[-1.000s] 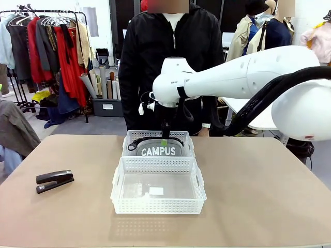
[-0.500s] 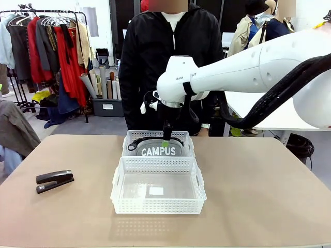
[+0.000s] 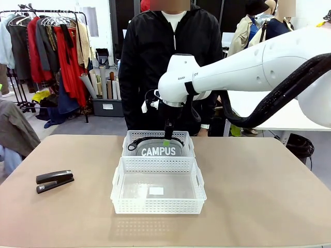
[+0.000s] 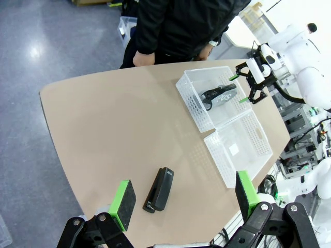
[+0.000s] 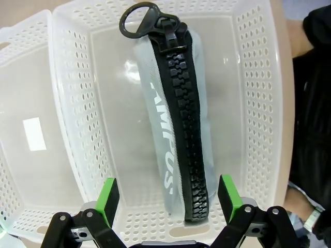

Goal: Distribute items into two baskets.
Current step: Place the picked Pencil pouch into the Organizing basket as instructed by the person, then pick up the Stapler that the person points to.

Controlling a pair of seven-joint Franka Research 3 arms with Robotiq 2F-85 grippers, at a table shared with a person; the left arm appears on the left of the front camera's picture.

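Grey zip pouch with "CAMPUS" lettering lies inside the far basket, at the centre of the front view, with its black zip on top. The near basket stands directly below it in the frame, touching it. The right gripper hangs just above the pouch, its fingers spread wide with nothing between them. The stapler lies on the table at the lower left, well apart from both baskets. The left gripper is high over the table, also wide open and empty.

Bright, even light, sharp focus, faint shadow before the near basket.
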